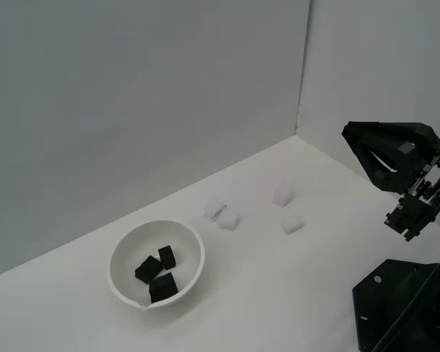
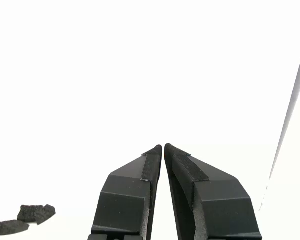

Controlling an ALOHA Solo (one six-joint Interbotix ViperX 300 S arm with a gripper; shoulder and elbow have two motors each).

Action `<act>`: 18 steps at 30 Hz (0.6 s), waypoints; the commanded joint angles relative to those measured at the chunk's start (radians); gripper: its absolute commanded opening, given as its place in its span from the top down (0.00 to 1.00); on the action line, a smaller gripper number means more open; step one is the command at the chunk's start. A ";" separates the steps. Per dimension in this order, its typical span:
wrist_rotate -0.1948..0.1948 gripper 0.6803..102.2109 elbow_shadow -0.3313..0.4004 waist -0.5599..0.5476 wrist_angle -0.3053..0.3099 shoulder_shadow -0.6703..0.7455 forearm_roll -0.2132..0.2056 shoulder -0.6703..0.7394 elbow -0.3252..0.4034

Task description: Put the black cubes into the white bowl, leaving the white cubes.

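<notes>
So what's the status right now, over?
Fingers shut, empty, off to the exterior view's right. Three black cubes in bowl. White cubes outside. Nothing in the way.

Tool (image 2: 163,146) empty, jaws closed tip to tip, arm raised.

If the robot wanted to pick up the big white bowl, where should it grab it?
Probably the thin rim of the white bowl, on the side toward the exterior view's right, nearest the gripper. Come from above, one finger inside the wall and one outside. The bowl is much too wide to squeeze whole, and the three black cubes sit in the middle, so the rim is free. Avoid the small pouring lip.
</notes>
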 commanded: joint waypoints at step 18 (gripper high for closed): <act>-0.041 0.97 0.074 0.006 0.002 0.086 0.009 0.087 0.074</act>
